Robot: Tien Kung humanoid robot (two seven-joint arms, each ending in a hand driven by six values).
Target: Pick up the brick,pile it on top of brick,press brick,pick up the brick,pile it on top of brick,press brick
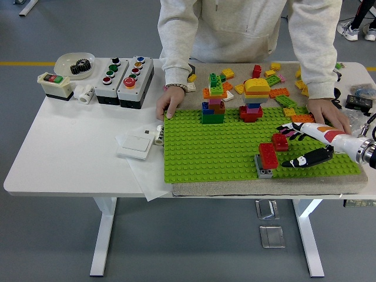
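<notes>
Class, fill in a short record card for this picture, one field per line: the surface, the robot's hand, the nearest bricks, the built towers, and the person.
surface: green baseplate on white table
right hand: open, holding nothing, right of the red brick
red brick: sitting on grey brick
towers: two, at baseplate's far edge
person: both hands pressing the baseplate's far corners

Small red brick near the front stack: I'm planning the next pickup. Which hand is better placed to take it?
The right hand, probably. It hovers open over the green baseplate, close beside the small red brick and the red-on-grey stack. The left arm is not in view.
</notes>
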